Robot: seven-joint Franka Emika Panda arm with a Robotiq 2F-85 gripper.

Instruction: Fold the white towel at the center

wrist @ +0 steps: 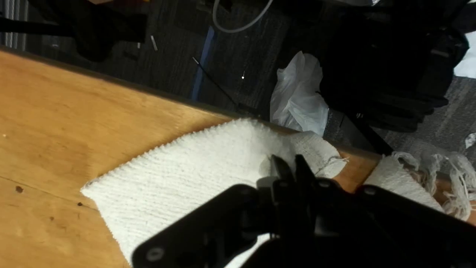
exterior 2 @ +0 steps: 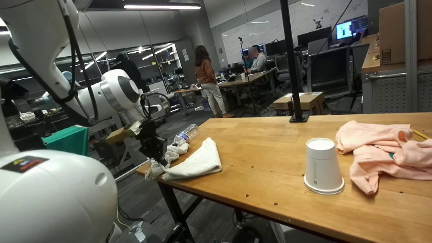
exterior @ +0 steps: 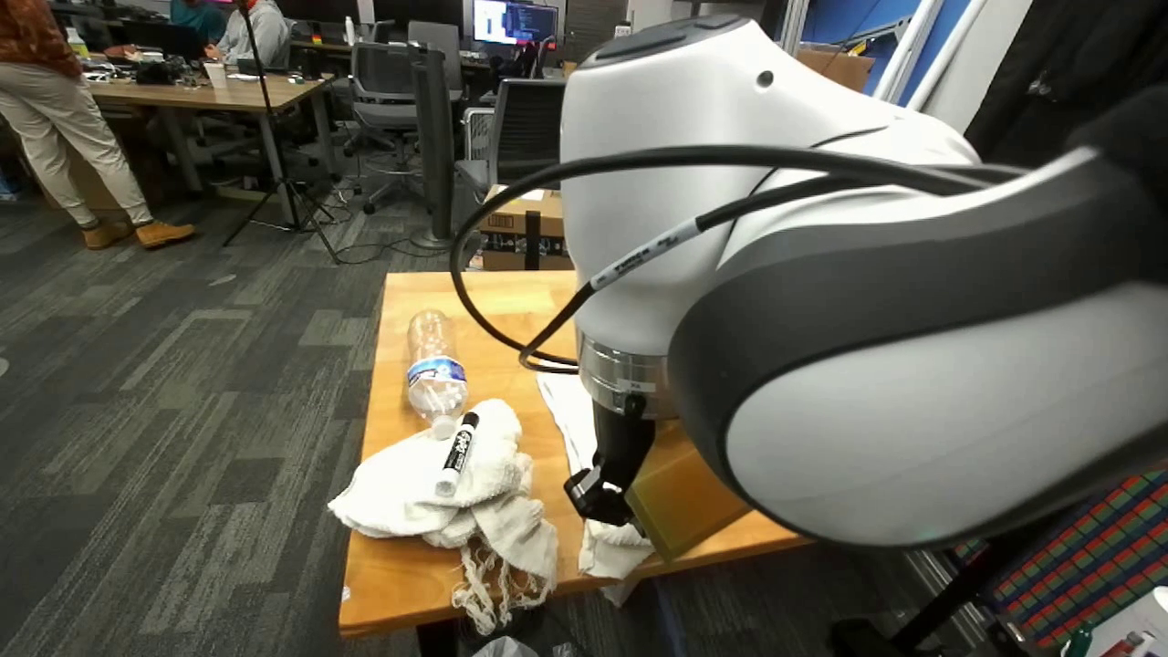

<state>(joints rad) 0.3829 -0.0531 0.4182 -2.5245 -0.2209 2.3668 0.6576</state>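
Observation:
The white towel lies partly folded near the table's edge. In an exterior view it shows in part behind the arm (exterior: pixel 568 411), and in an exterior view it shows as a folded triangle (exterior 2: pixel 199 160). In the wrist view the towel (wrist: pixel 178 167) spreads left of the fingers, with a raised, shadowed fold running to the fingertips. My gripper (wrist: pixel 287 158) points down at the towel's end by the table edge, its fingers close together with cloth between the tips. The gripper also shows in both exterior views (exterior: pixel 600 506) (exterior 2: pixel 164 163). The arm hides part of the towel.
A crumpled fringed cloth (exterior: pixel 401 493) with a marker (exterior: pixel 459 454) on it lies beside the towel, near a plastic bottle (exterior: pixel 436 374). A white cup (exterior 2: pixel 324 165), peach cloth (exterior 2: pixel 381 141) and black post (exterior 2: pixel 293 67) stand farther along the wooden table (exterior 2: pixel 263 148).

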